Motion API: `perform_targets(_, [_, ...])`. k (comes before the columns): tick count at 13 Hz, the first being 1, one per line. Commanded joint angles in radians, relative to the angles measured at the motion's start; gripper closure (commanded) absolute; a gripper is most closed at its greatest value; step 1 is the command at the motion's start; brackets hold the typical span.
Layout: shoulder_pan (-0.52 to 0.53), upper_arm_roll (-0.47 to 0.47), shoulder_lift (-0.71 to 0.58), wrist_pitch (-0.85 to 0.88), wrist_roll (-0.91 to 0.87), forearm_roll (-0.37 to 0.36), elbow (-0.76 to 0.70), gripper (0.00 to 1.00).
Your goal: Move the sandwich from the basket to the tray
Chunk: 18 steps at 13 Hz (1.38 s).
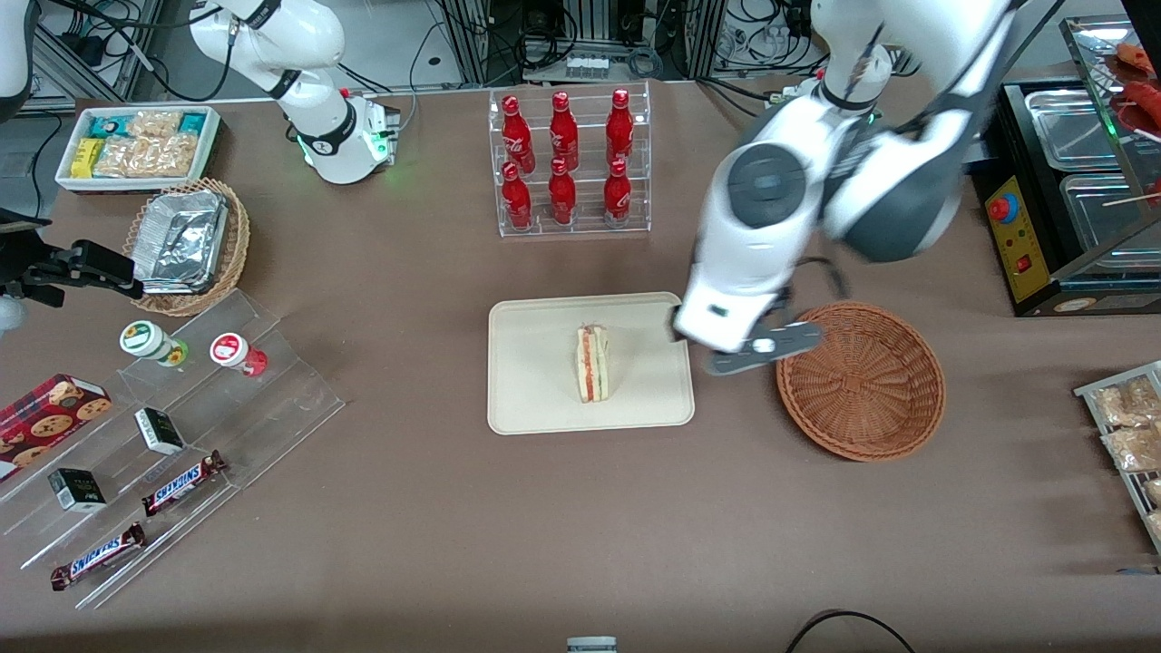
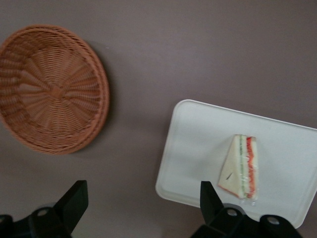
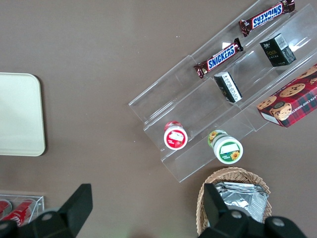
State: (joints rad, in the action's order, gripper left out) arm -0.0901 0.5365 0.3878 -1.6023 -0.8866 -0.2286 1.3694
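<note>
The sandwich [image 1: 594, 364], a pale bread wedge with red and green filling, lies on the cream tray [image 1: 535, 381] near its middle. It also shows in the left wrist view [image 2: 240, 167] on the tray [image 2: 198, 148]. The reddish-brown wicker basket [image 1: 862, 435] sits beside the tray toward the working arm's end and is empty; its inside shows bare in the wrist view [image 2: 49, 89]. My left gripper [image 1: 721, 349] hangs above the table strip between tray and basket. It is open and empty [image 2: 142, 191], with its black fingers [image 2: 74, 198] wide apart.
A clear rack of red cola bottles [image 1: 569, 163] stands farther from the front camera than the tray. A foil-lined basket [image 1: 186, 240], a white snack bin [image 1: 136, 145] and a clear stepped stand with Snickers bars [image 1: 172, 426] lie toward the parked arm's end. A black appliance [image 1: 1061, 199] stands at the working arm's end.
</note>
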Motion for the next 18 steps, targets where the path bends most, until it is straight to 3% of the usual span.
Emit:
perform_targets(1, [0.102, 0.002, -0.108, 0.076, 0.157, 0.061, 0.045, 0.00])
perform_targets(7, [0.312, 0.000, -0.234, 0.212, 0.521, 0.123, 0.050, 0.00])
perform_targets(9, [0.334, -0.021, -0.273, 0.240, 0.650, 0.133, 0.065, 0.00])
perform_targets(11, [0.268, -0.175, -0.326, 0.243, 0.771, 0.185, 0.098, 0.00])
perform_targets(14, [0.110, -0.421, -0.386, 0.240, 0.917, 0.206, 0.154, 0.00])
perform_targets(18, [-0.034, -0.622, -0.408, 0.254, 1.003, 0.219, 0.166, 0.00])
